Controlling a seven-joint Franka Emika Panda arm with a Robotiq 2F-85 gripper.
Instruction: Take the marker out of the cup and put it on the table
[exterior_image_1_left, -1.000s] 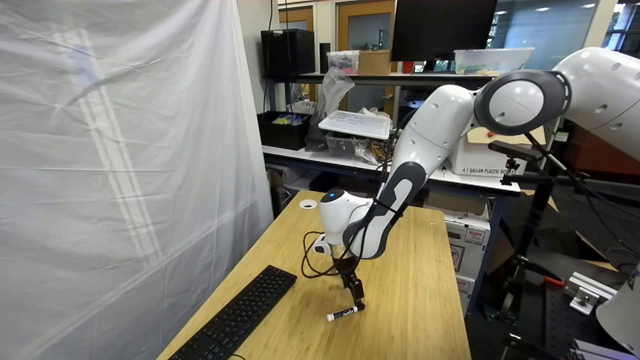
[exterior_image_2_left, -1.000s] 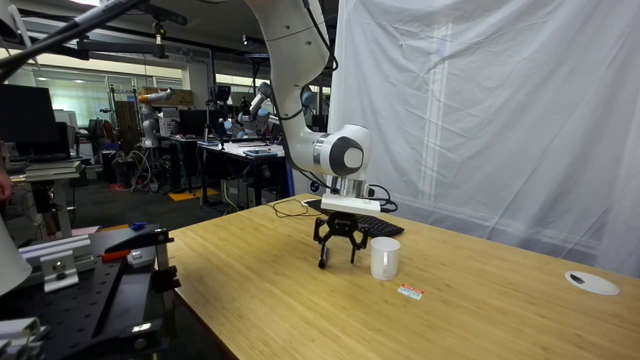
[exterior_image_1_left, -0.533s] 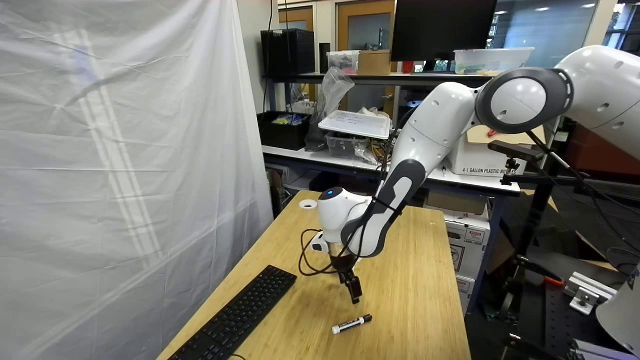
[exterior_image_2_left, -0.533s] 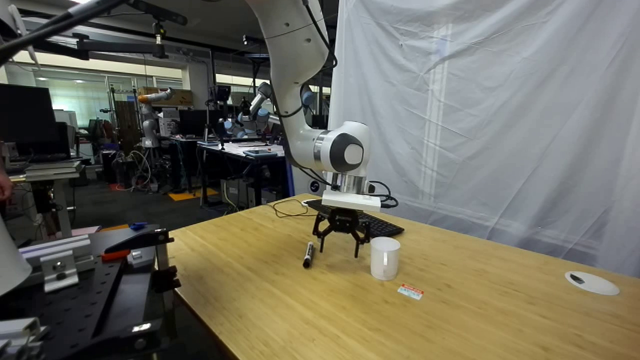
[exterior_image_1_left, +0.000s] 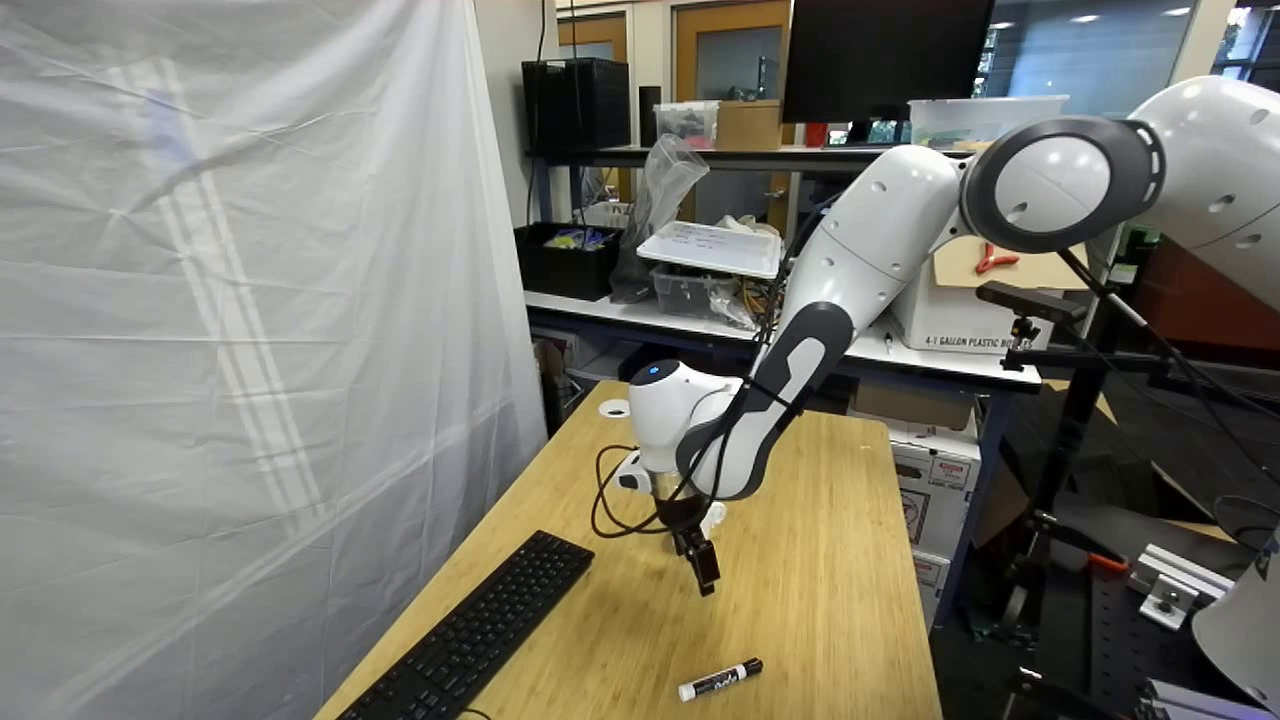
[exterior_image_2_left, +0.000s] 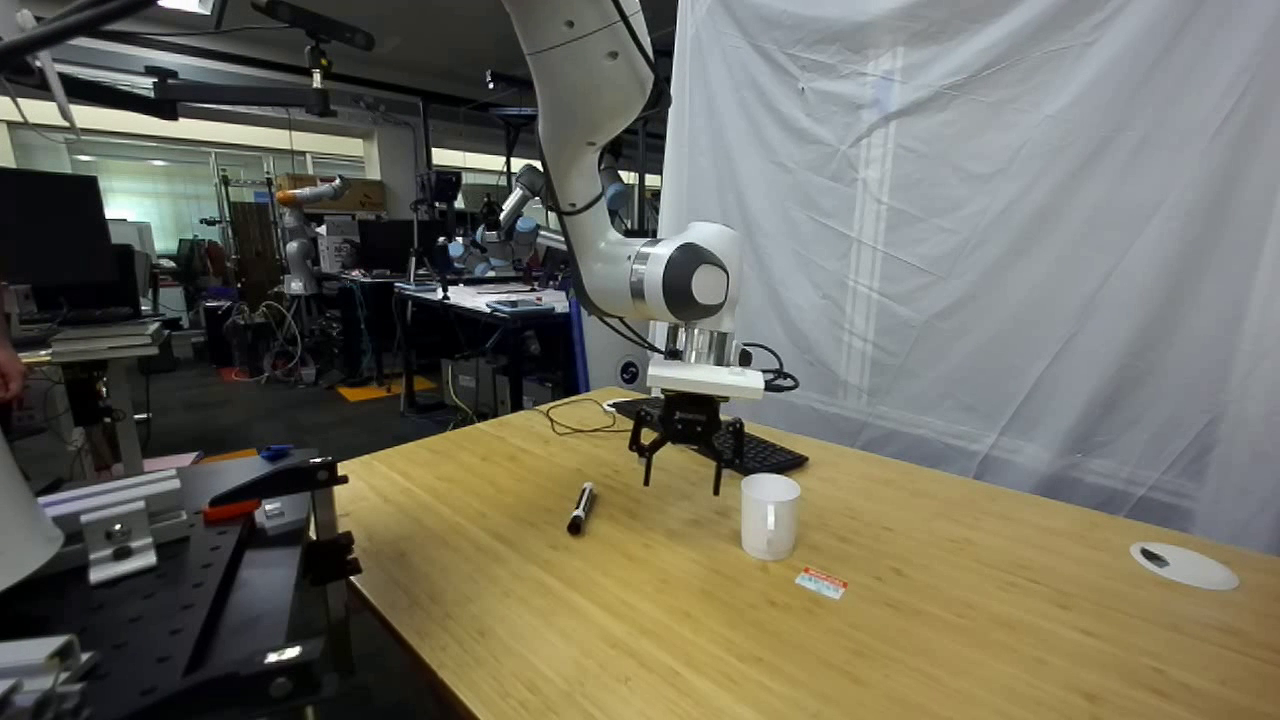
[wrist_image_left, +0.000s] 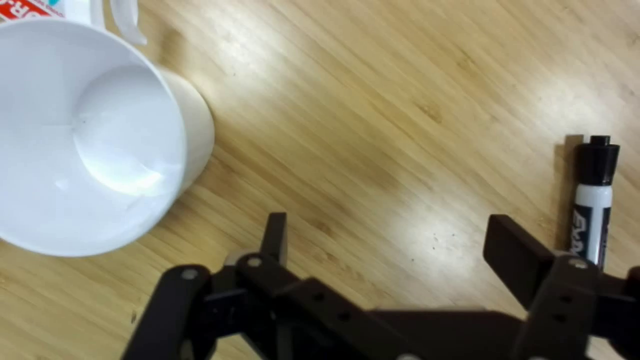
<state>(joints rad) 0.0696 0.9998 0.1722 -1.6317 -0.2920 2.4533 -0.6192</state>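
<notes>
A pale curtain (exterior_image_1_left: 250, 300) hangs along one edge of the wooden tabletop (exterior_image_1_left: 820, 560), and there on the wood lies the marker (exterior_image_1_left: 720, 679) — out of the white cup (exterior_image_2_left: 764, 517), down flat, between the keyboard (exterior_image_1_left: 478, 630) near the curtain-side edge and the robot-side edge opposite. By the look of it, the placing is done. Above hangs the gripper (exterior_image_2_left: 682, 486), its fingers (exterior_image_2_left: 648, 469) spread apart; the wrist view shows only wood between them. Why so wide and so high? Likely for a clean release: up there they should neither drag the marker nor knock the white cup, which stands upright well in from the edges, with no marker in what shows of its inside. The marker sits well apart from it, presumably so that it rests fully on the tabletop. Now its line — the long axis runs across the tabletop, somewhat aslant, black cap (wrist_image_left: 597, 165) aimed at the robot-side edge, white end (exterior_image_1_left: 687, 691) at the curtain-side edge.
</notes>
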